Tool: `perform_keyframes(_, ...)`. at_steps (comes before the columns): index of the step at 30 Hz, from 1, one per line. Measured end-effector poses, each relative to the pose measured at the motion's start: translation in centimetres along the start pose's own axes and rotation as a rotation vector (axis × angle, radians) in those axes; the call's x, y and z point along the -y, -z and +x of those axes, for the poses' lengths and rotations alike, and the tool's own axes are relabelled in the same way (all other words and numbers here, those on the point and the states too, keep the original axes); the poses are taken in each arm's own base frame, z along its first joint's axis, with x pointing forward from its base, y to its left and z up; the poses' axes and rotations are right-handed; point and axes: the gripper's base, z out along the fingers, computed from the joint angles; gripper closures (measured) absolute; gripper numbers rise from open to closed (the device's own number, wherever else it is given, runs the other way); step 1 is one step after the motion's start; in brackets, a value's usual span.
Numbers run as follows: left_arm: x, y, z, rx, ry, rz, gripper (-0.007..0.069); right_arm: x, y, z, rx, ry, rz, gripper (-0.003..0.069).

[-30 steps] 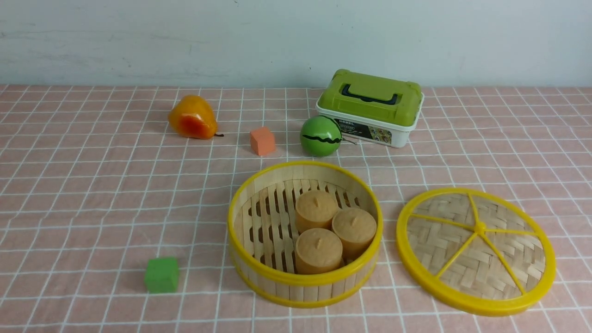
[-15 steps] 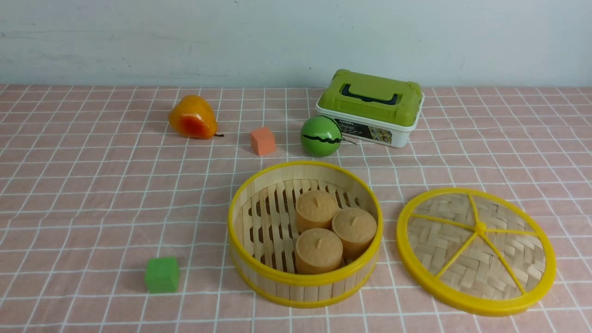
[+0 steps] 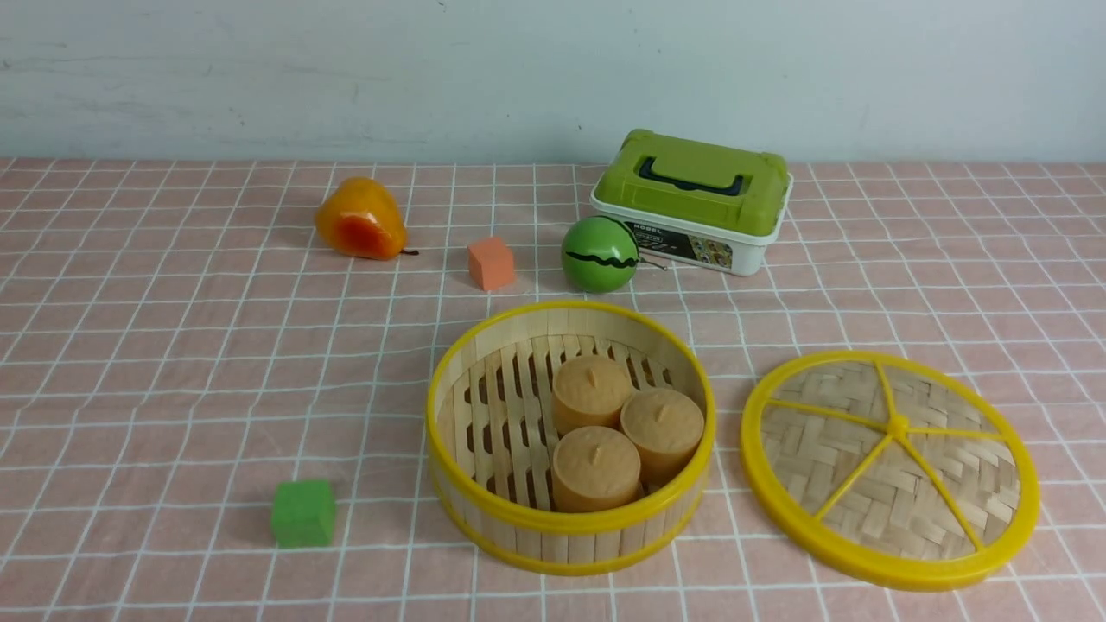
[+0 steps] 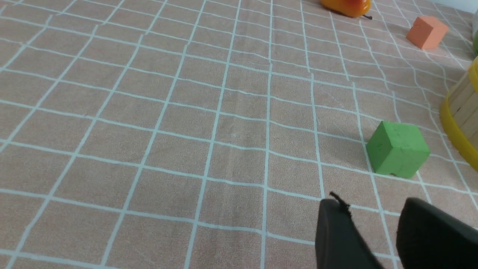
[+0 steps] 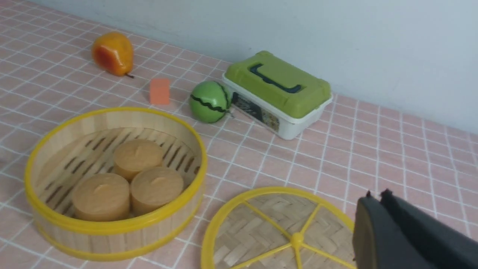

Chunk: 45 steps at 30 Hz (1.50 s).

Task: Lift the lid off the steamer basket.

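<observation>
The steamer basket [image 3: 570, 436] stands uncovered near the table's front middle, its bamboo walls and yellow rims showing, with three tan round buns [image 3: 626, 432] inside. The lid [image 3: 890, 466] lies flat on the cloth to the basket's right, apart from it, woven side and yellow spokes up. Neither arm shows in the front view. In the right wrist view my right gripper [image 5: 375, 196] is shut and empty, hovering beside the lid [image 5: 276, 231], with the basket [image 5: 112, 179] further off. In the left wrist view my left gripper [image 4: 371, 205] is open over bare cloth, holding nothing.
A green cube [image 3: 302, 512] sits left of the basket, close to my left gripper [image 4: 397, 147]. Behind the basket are an orange cube [image 3: 490, 263], a green striped ball [image 3: 599, 253], a white box with a green handled lid [image 3: 691, 200] and an orange pear [image 3: 359, 219].
</observation>
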Motion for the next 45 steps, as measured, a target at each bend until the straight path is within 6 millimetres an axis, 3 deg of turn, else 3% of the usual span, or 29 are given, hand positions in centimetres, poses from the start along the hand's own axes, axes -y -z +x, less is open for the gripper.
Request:
perform_keyframes(4,0.0,0.0,0.0,0.0,0.0,0.0,0.0386,0.3,-0.5,4.2,0.053,0.051,0.093,0.0666)
perform_keyframes(7,0.0,0.0,0.0,0.0,0.0,0.0,0.0386,0.3,-0.4,6.3,0.073,0.032,0.121,0.0666)
perform_keyframes(9,0.0,0.0,0.0,0.0,0.0,0.0,0.0386,0.3,-0.3,9.3,0.103,-0.029,0.163,0.0666)
perform_keyframes(11,0.0,0.0,0.0,0.0,0.0,0.0,0.0386,0.3,-0.1,10.5,0.119,-0.078,0.182,0.0666)
perform_keyframes(12,0.0,0.0,0.0,0.0,0.0,0.0,0.0386,0.2,-0.1,12.1,0.108,-0.12,0.198,0.0666)
perform_keyframes(17,0.0,0.0,0.0,0.0,0.0,0.0,0.0386,0.1,0.3,15.6,0.09,-0.193,0.256,0.0666)
perform_keyframes(30,0.0,0.0,0.0,0.0,0.0,0.0,0.0386,0.1,0.9,17.5,-0.045,-0.255,0.289,0.0666)
perform_keyframes(45,0.0,0.0,0.0,0.0,0.0,0.0,0.0386,0.0,0.9,17.7,-0.087,-0.28,0.289,0.0656)
